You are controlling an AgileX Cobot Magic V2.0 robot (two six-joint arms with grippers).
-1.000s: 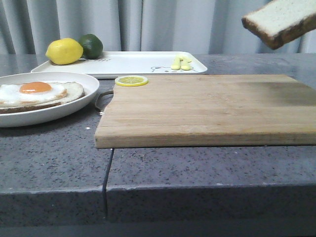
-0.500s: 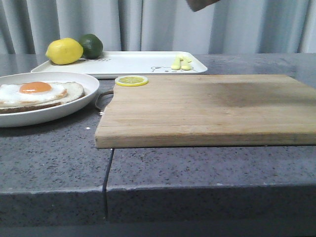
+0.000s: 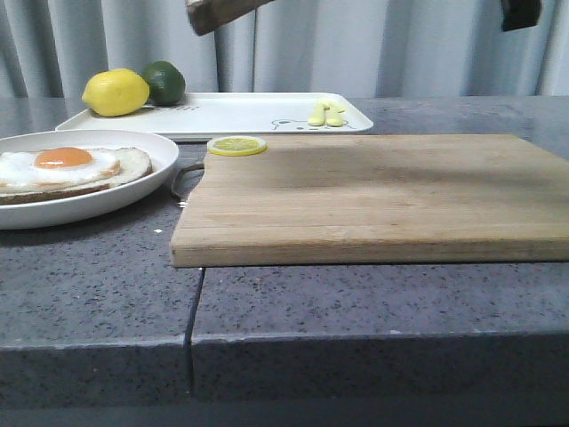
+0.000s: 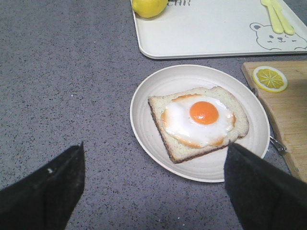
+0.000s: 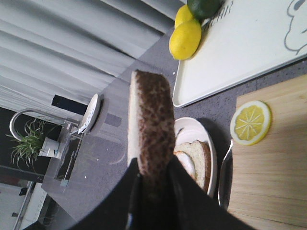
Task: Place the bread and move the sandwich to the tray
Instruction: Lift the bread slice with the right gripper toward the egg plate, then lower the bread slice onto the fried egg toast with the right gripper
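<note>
My right gripper point(image 5: 153, 177) is shut on the bread point(image 5: 149, 124), a brown-crusted slice held on edge high in the air. In the front view the bread point(image 3: 218, 11) shows at the top edge, above the tray's near side. The sandwich point(image 3: 67, 165) is one slice topped with a fried egg, lying open on the round white plate point(image 3: 133, 191) at the left. The white tray point(image 3: 249, 116) with a bear drawing lies behind it. My left gripper point(image 4: 153, 191) is open and empty, above the counter just beside the plate point(image 4: 144, 124) and the sandwich point(image 4: 199, 120).
A wooden cutting board point(image 3: 373, 196) fills the middle and right, with a lemon slice point(image 3: 236, 145) at its far left corner. A lemon point(image 3: 116, 92), a lime point(image 3: 164, 82) and yellow cutlery point(image 3: 326, 113) lie on the tray. A dark arm part point(image 3: 520, 13) shows top right.
The bread in my right gripper has moved left across the top of the front view, from the upper right corner to above the tray. The plate and egg-topped slice have not moved.
</note>
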